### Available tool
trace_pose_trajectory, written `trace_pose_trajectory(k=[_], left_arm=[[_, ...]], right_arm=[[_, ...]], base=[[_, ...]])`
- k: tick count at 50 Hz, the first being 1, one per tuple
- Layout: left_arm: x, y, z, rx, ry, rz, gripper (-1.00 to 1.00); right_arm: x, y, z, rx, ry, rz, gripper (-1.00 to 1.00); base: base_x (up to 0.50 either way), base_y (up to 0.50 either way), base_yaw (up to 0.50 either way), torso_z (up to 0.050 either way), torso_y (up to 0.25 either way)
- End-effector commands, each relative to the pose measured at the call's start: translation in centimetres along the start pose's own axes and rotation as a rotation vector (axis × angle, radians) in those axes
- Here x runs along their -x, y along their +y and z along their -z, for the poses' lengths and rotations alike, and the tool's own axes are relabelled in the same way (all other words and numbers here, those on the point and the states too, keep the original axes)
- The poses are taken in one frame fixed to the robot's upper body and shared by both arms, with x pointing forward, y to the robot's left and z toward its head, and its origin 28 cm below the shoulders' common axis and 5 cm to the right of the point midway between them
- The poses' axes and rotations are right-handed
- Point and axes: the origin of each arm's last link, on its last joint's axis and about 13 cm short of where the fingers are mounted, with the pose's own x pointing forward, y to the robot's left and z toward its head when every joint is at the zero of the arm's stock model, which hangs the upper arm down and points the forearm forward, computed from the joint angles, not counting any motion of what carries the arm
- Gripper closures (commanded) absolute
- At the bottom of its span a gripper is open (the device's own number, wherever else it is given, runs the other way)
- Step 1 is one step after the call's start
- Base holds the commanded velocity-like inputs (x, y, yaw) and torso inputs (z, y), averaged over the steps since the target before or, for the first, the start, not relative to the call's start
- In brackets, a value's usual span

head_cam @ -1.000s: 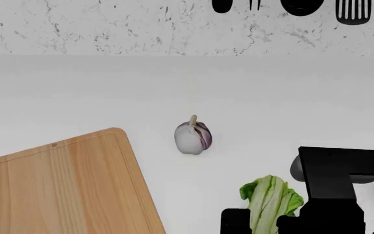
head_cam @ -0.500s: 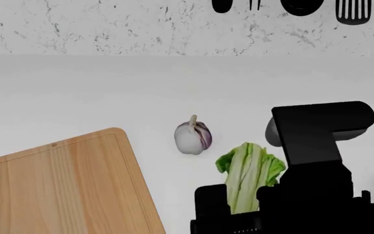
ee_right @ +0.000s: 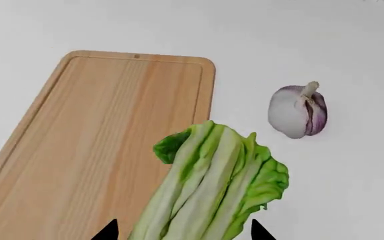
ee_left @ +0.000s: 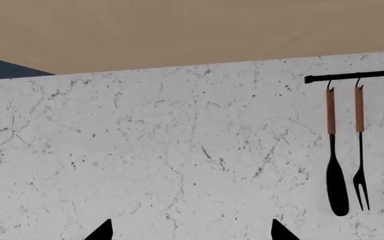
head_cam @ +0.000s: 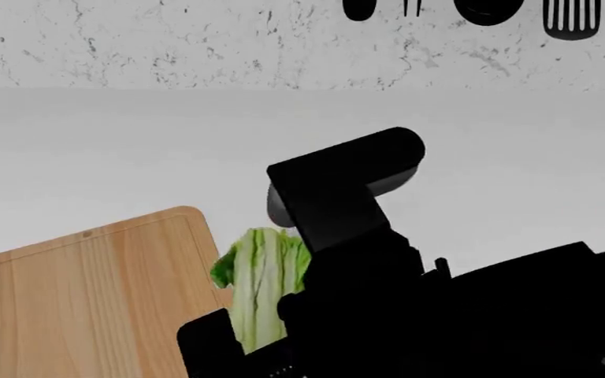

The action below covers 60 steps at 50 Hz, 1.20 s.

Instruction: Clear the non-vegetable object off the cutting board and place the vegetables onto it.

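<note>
My right gripper is shut on the bok choy, a pale-stalked bunch with green leaves, held in the air. In the head view the bok choy hangs just off the right edge of the cutting board, a bare light wooden board. The garlic bulb, white and purple, lies on the counter beside the board; my right arm hides it in the head view. The non-vegetable object is out of view. My left gripper is open and empty, facing the wall.
Black utensils hang high on the marble wall, on a rail in the left wrist view. A white counter runs between the board and the wall.
My right arm has swung left and up with the bok choy, from the counter's right side to the board's right edge. It now covers the garlic and the gourd in the head view.
</note>
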Motion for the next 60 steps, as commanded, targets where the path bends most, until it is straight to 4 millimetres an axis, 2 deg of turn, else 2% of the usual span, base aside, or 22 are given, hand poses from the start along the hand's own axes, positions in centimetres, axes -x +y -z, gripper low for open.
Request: trace_pose_trajectory(k=[1,23,41,42,48,60], left_arm=[[0.2,0.1,0.0,-0.005,0.0,-0.007,-1.0],[0.7,0.0,-0.6,-0.009,-0.002,-0.01,-1.0],[0.7,0.2,-0.4,-0.011,0.001,-0.014,-1.0],[0.7,0.2,-0.4,-0.011,0.001,-0.014,-1.0],[0.8,0.3,-0.3,-0.008,0.0,-0.016,-1.0],[0.3,0.4,-0.1,-0.005,0.0,-0.017,-1.0]], right_arm=[[-2.0,1.1,-1.0,0.097,0.008,-0.096,1.0],[-3.4,2.9,-0.1,0.14,0.037,-0.226,1.0],[-5.0,2.8,0.6,0.133,0.055,-0.246,1.0],[-5.1,2.8,0.5,0.135,0.054,-0.245,-1.0],[-4.8,2.9,0.1,0.15,0.042,-0.234,-1.0],[-3.0,3.4,-1.5,0.187,-0.012,-0.217,-1.0]], base=[[0.0,0.0,0.0,0.0,0.0],[0.0,0.0,0.0,0.0,0.0],[0.0,0.0,0.0,0.0,0.0],[0.0,0.0,0.0,0.0,0.0],[0.0,0.0,0.0,0.0,0.0],[0.0,0.0,0.0,0.0,0.0]])
